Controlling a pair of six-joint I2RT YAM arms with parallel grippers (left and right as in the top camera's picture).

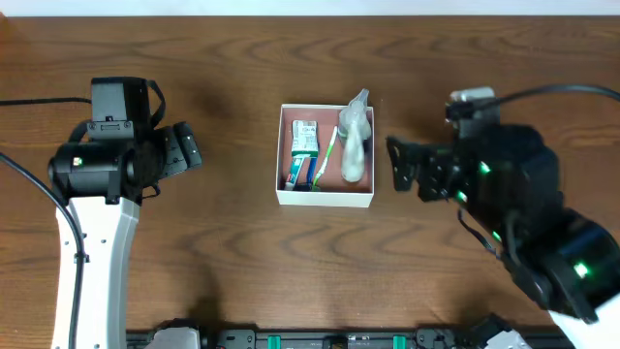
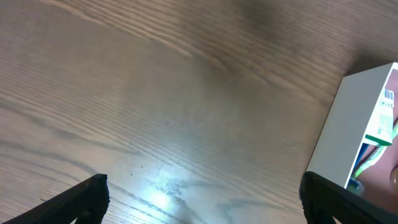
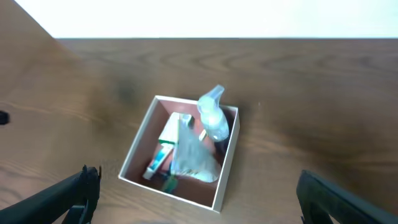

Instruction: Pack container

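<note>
The white square container (image 1: pixel 325 199) sits mid-table with a pinkish-brown inside. It holds a green-and-white packet (image 1: pixel 304 137), a toothpaste tube (image 1: pixel 296 170), a green toothbrush (image 1: pixel 325 158) and a clear plastic bag (image 1: pixel 355 145) that sticks up over the far rim. My left gripper (image 1: pixel 184 150) is open and empty, left of the container. My right gripper (image 1: pixel 402 165) is open and empty, just right of it. The right wrist view shows the container (image 3: pixel 224 177) between the fingers. The left wrist view shows its white side wall (image 2: pixel 354 124) at the right edge.
The brown wooden table (image 1: pixel 232 233) runs all round the container. A black cable (image 1: pixel 29 101) lies at the far left. A white wall (image 3: pixel 217 18) stands beyond the table's far edge.
</note>
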